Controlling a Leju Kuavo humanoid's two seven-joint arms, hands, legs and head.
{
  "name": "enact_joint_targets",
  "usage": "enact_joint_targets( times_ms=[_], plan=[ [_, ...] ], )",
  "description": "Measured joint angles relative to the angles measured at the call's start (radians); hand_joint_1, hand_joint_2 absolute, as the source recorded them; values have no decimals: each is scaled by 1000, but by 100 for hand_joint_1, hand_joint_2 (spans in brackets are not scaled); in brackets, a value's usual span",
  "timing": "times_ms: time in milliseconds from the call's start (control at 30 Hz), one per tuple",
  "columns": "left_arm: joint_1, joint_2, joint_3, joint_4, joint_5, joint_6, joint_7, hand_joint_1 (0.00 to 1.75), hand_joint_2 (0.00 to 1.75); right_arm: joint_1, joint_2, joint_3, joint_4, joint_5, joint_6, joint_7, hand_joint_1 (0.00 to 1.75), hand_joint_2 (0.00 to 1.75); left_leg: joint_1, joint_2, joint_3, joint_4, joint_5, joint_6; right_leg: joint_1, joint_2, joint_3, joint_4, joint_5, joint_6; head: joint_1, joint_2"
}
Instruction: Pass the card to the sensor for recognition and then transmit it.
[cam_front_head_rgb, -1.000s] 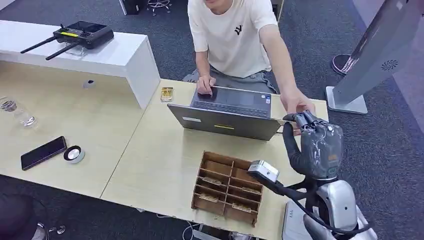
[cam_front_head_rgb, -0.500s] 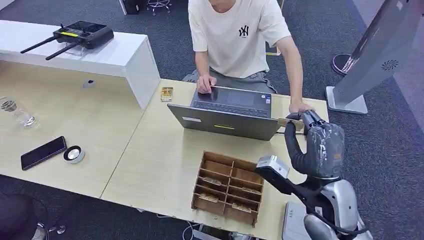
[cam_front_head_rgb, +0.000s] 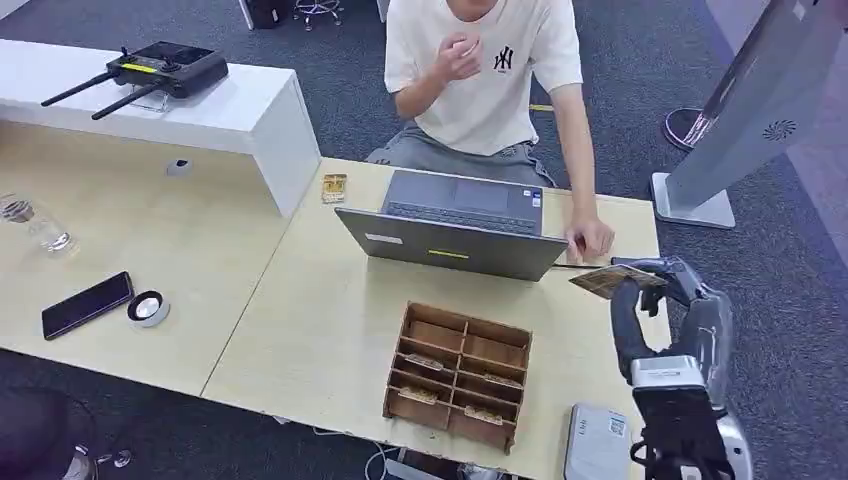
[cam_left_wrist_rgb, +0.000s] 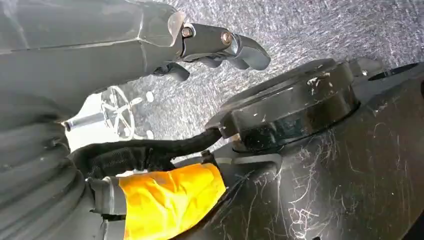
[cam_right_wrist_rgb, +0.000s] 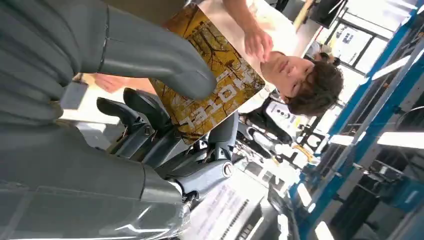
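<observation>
Head view: right hand is raised over the near right corner of the pale wood table, thumb and fingers pinching the card. The card lies roughly flat, sticking out leftward from the fingertips, just near of the person's hand that rests on the table edge. A person in a white T-shirt sits at the far side, other hand lifted to the chest. An open grey laptop stands between the person and a brown wooden compartment box, which sits at the near edge with small items in some cells. A grey flat device lies right of the box, near the table edge. On the left: a black phone, a small round black-and-white object, a clear glass. A black controller with antennas rests on the white counter.

Left wrist view: left hand hangs above grey carpet, fingers open and nearly straight, holding nothing.

Right wrist view: the thick grey thumb presses on the yellow-brown printed card, lettering "HOTEL" readable; the darker fingers support it from beneath. The person's face and raised hand show beyond the card.
</observation>
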Motion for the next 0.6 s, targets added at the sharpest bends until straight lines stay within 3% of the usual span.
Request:
enact_joint_targets(
  times_ms=[333,600],
  plan=[
    [79,-19,121,-17,-34,0,28,0,175,162,-21,-93,-63,-187,91,-10,175,175,0,0,0,0,-1,0,0,0,0,0,0,0,0,0],
    [110,-35,172,-17,5,0,14,0,175,259,-81,-117,-64,-322,176,42,175,175,0,0,-1,0,-1,0,0,0,0,0,0,0,0,0]
  ],
)
